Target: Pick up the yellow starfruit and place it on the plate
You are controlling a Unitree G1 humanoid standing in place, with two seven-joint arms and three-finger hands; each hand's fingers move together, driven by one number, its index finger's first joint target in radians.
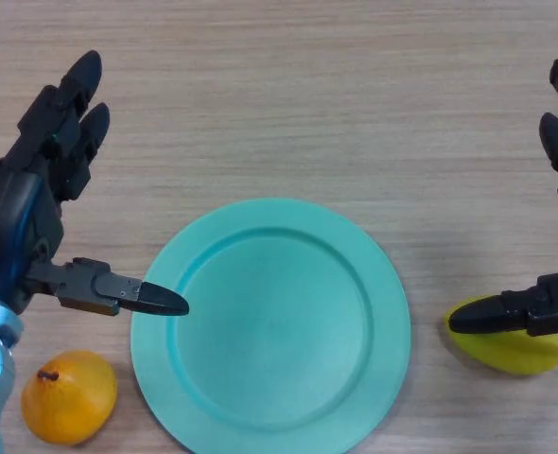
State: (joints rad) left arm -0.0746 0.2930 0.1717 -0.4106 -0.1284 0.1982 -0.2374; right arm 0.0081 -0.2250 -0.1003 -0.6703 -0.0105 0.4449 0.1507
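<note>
A yellow starfruit (506, 352) lies on the wooden table at the lower right, just right of the teal plate (270, 326). My right hand (544, 312) hovers at the right edge with fingers straight and open; its thumb stretches over the starfruit's top, partly hiding it. My left hand (43, 170) is at the left, open, fingers pointing up the table and its thumb reaching over the plate's left rim. The plate holds nothing.
An orange-yellow round fruit with a stem (69, 395) sits at the lower left, beside the plate and below my left hand. The wooden table (288, 104) stretches beyond the plate.
</note>
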